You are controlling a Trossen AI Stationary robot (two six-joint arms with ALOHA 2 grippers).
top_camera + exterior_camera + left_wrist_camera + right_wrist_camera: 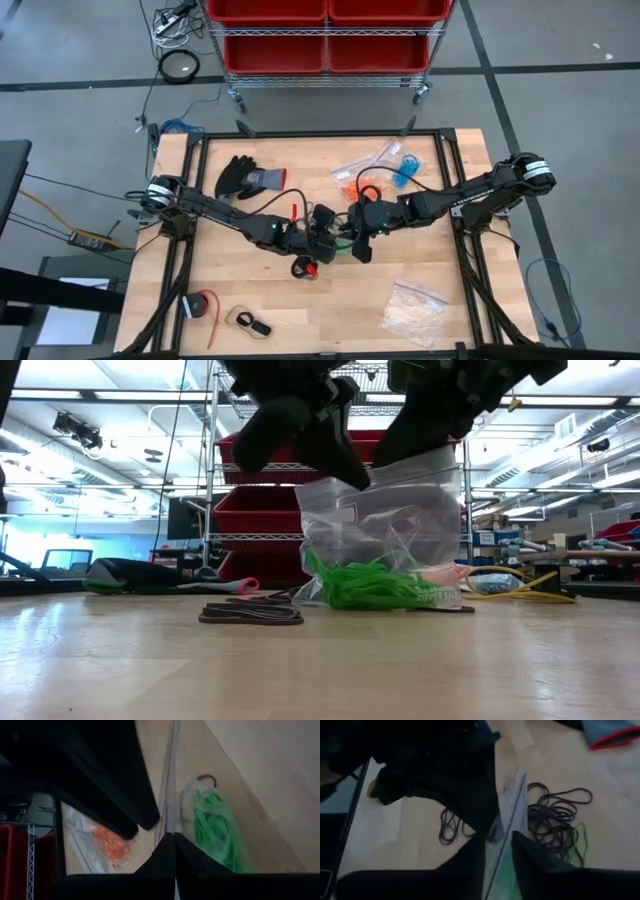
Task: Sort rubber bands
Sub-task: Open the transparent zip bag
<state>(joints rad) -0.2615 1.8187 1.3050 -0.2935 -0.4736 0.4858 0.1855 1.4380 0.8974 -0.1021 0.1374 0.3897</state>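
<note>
Both arms meet mid-table over a clear zip bag (385,530) that stands upright with green rubber bands (375,585) heaped in its bottom.

Left gripper (172,840): fingers pressed together, pinching the bag's top edge, so it is what holds the bag up.

Right gripper (499,845): at the bag's rim from the other side, fingers a little apart with the bag edge running between them. Can't tell whether they bear on the plastic or have let go.

Progress, judging by what lies where:
- Greens: mostly bagged; one green strand (581,842) lies loose on the table beside the dark pile.
- Black rubber bands (555,817): loose tangle on the wood near the bag, plus a smaller dark clump (451,826) just beside it. Not bagged.
- Orange bands (111,842): in their own clear bag farther back on the table.
- Blue bands (404,168): in a bag next to the orange one, toward the table's far edge.

So roughly three colours down; the black ones and the stray green are left.
</note>
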